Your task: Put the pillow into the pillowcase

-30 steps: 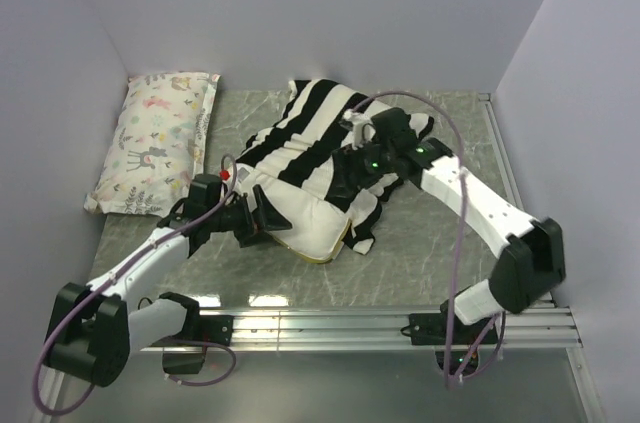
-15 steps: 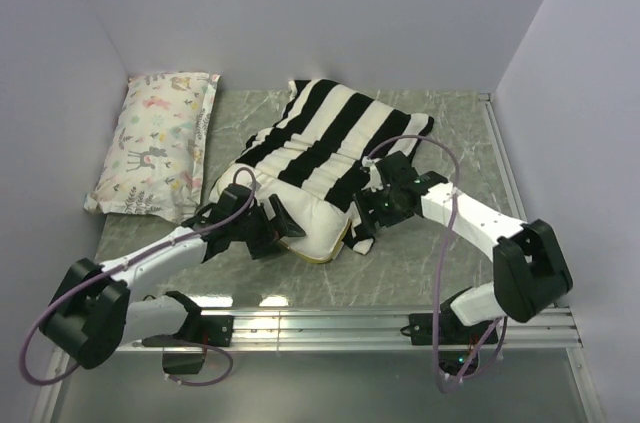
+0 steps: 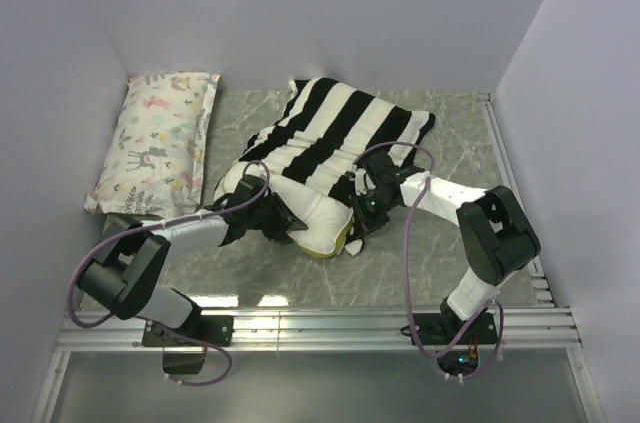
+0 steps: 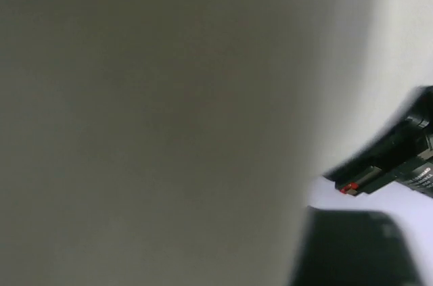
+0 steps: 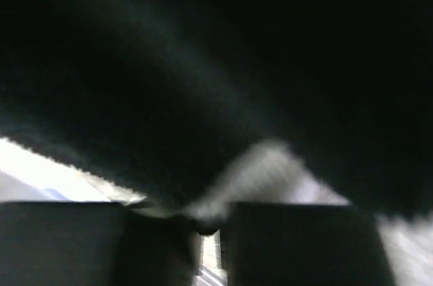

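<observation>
Right gripper pinches the pillowcase edge; left gripper against the pillow, jaws hidden; its surface blurred.

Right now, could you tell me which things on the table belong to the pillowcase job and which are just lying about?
Part of the job:
- cream-white pillow
- black-and-white striped pillowcase

Just lying about:
- pastel floral-print pillow, far left corner
</observation>
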Controlling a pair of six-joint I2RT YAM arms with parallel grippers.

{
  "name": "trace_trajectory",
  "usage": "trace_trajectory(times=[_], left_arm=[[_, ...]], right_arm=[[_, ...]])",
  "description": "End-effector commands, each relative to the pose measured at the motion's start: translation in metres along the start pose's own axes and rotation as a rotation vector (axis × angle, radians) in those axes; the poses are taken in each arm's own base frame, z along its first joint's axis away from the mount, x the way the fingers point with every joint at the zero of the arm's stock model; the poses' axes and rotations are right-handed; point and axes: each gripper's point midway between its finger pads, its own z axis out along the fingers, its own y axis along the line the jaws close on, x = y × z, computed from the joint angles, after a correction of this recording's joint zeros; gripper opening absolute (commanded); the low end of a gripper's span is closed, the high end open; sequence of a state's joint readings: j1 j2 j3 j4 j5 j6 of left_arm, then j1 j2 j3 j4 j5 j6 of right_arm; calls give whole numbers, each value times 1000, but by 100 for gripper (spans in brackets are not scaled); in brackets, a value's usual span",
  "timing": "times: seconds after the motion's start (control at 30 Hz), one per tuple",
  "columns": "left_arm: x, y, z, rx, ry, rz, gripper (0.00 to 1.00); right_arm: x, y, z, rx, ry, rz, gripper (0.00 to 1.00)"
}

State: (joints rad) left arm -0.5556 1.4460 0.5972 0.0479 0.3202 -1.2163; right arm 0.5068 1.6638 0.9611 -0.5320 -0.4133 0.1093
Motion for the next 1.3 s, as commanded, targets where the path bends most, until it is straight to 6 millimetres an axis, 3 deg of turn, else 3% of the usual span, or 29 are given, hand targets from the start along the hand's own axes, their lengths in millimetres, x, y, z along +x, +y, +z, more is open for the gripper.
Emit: trace_trajectory(times=[0.0,0.03,0.07,0.13,0.17,0.4,0.53,0.67,0.73,0.83,0.87,0.9,0.93,0.97,1.0,1.03,1.07,1.17,1.23,1.27], left_arm=[[-41,-70,-3,240,-122,-35,15],[-52,-75,-5,258,-142,-59,5],[-57,-81,-8,278,-149,-71,0],[-74,-97,-16,324,-181,-99,0],[-79,-105,-20,338,-191,-115,0],[-102,-121,-30,389,-242,-210,0],[-116,-131,-35,417,-259,-249,0],[-122,-136,-35,422,-268,-265,0],[-122,-136,-34,422,-268,-250,0],[-111,-120,-28,380,-253,-212,0],[-105,-108,-24,348,-250,-157,0],[-100,-102,-22,330,-240,-111,2],[-87,-84,-17,242,-204,-72,4],[-81,-78,-17,207,-190,-4,17],[-72,-77,-21,203,-165,161,28],[-60,-60,-22,131,-106,210,48],[-58,-58,-27,105,-81,353,54],[-51,-45,-51,61,-3,568,64],[-55,-51,-76,124,13,626,65],[-56,-51,-87,145,22,697,66]], right_arm=[[-21,47,-24,-210,-88,-84,0],[-17,59,-29,-256,-90,-122,0],[-14,77,-43,-323,-102,-171,0],[-5,97,-53,-383,-96,-259,0],[15,118,-59,-452,-37,-326,0],[79,191,-73,-651,169,-636,0],[91,225,-78,-740,246,-729,0],[100,263,-104,-884,318,-797,0],[87,275,-115,-904,279,-811,0],[65,260,-120,-825,191,-786,0],[43,244,-119,-782,121,-744,1],[38,234,-119,-761,112,-696,7],[37,221,-120,-738,104,-668,22],[43,207,-123,-708,146,-617,33],[37,189,-125,-673,133,-616,47],[46,180,-135,-657,184,-579,61],[46,175,-141,-651,189,-576,66],[29,158,-165,-633,109,-574,68],[9,147,-173,-549,34,-549,68],[-17,143,-167,-482,-60,-567,67]])
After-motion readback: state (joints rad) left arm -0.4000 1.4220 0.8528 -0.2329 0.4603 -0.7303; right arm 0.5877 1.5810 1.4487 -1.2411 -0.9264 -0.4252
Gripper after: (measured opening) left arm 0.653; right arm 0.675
